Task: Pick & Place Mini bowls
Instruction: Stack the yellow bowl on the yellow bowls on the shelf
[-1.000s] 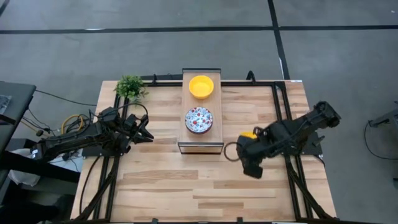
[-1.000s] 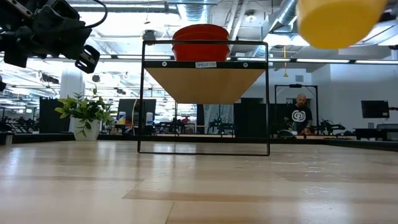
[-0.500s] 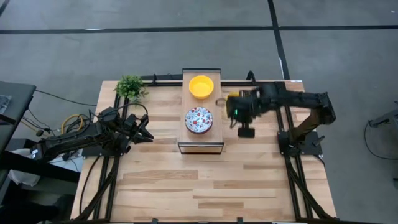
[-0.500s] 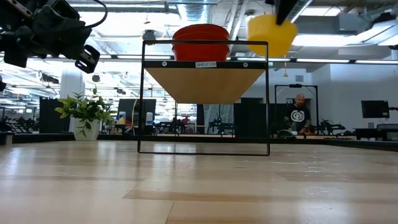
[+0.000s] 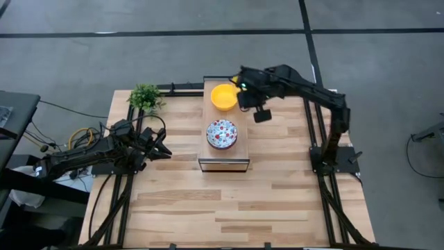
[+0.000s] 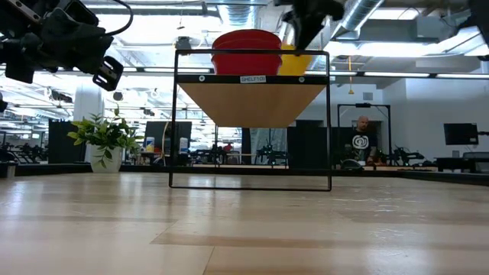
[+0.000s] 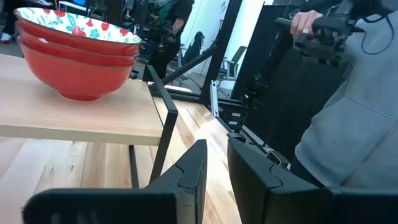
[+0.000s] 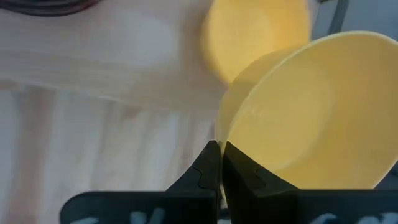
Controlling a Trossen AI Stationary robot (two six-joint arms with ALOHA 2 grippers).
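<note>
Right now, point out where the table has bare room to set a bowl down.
The near half of the wooden table, in front of the shelf, lies bare between both arm bases. The shelf top is crowded: yellow bowls, floral bowls, with the right gripper holding another yellow bowl.

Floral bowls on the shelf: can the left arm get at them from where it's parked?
Probably yes. The left gripper waits beside the shelf, and the floral bowls lie uncovered with nothing between. The right gripper, holding a yellow bowl, is busy over the shelf's far end.
</note>
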